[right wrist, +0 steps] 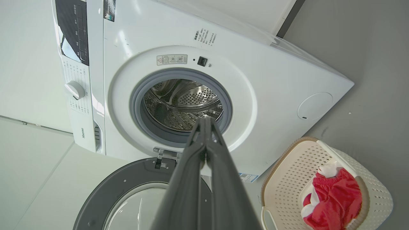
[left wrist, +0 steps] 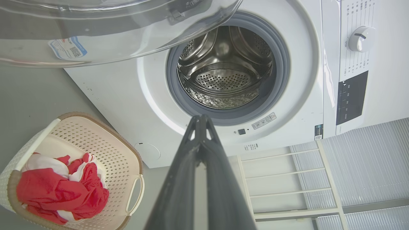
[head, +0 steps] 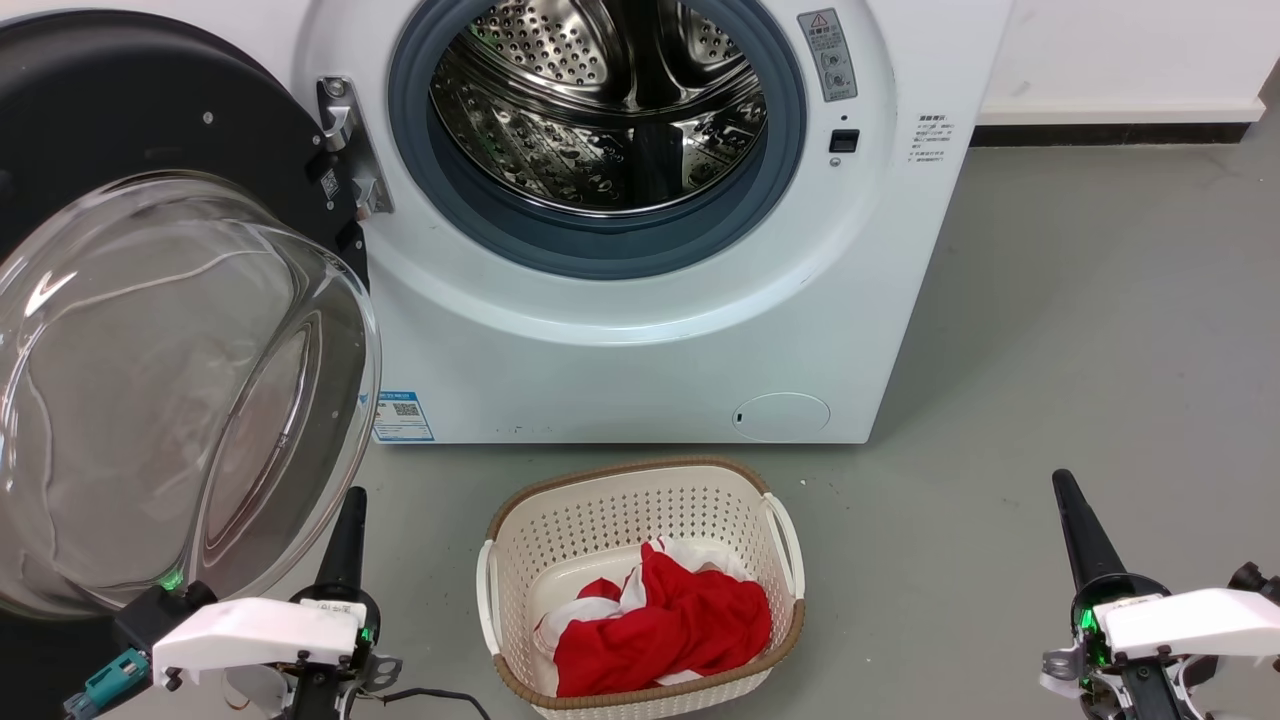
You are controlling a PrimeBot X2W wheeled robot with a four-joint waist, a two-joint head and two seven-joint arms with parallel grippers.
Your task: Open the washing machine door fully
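The white washing machine (head: 640,340) stands ahead with its steel drum (head: 600,110) exposed. Its door (head: 150,330), black-rimmed with a bulging clear glass bowl, hangs swung wide open on the hinge (head: 345,150) at the left. My left gripper (head: 352,505) is shut and empty at the lower left, just right of the glass bowl's edge and apart from it. My right gripper (head: 1063,490) is shut and empty at the lower right, over bare floor. The door's glass (left wrist: 96,32) crosses the top of the left wrist view, and the door (right wrist: 127,195) lies low in the right wrist view.
A cream perforated basket (head: 520,560) with red and white cloth (head: 665,620) sits on the grey floor in front of the machine, between my grippers. A white wall and dark skirting (head: 1120,130) run behind at the right.
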